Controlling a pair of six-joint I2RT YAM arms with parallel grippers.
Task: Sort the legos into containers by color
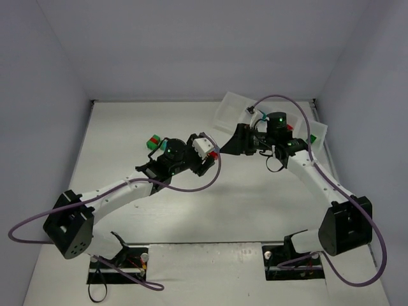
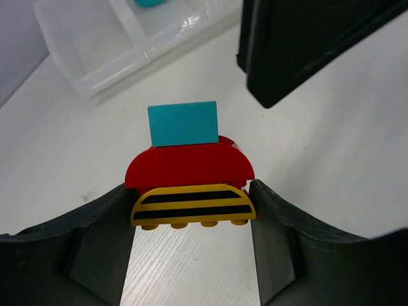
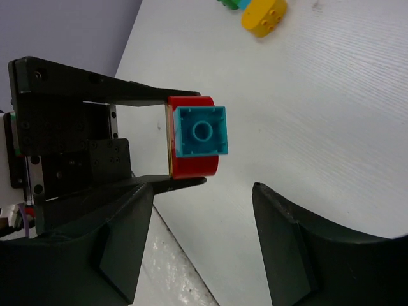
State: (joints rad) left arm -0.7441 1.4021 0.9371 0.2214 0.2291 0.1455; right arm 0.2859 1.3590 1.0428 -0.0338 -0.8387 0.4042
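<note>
My left gripper (image 2: 191, 205) is shut on a stack of legos held above the table: a yellow piece with black stripes (image 2: 192, 205) sits between its fingers, with a red rounded brick (image 2: 189, 167) and a teal brick (image 2: 183, 123) stuck on beyond it. In the top view the left gripper (image 1: 215, 155) meets my right gripper (image 1: 234, 145) at mid-table. The right gripper (image 3: 203, 191) stands open, and the teal brick (image 3: 203, 131) lies just past its fingertips. The containers (image 1: 231, 109) lie behind, a translucent white tray (image 2: 115, 44).
A green and red lego stack (image 1: 153, 143) rests left of the left arm. A yellow lego (image 3: 263, 16) and a green one (image 3: 226, 3) lie on the table farther off. A teal piece (image 2: 150, 3) sits in a tray compartment. Grey walls close the table's back and sides.
</note>
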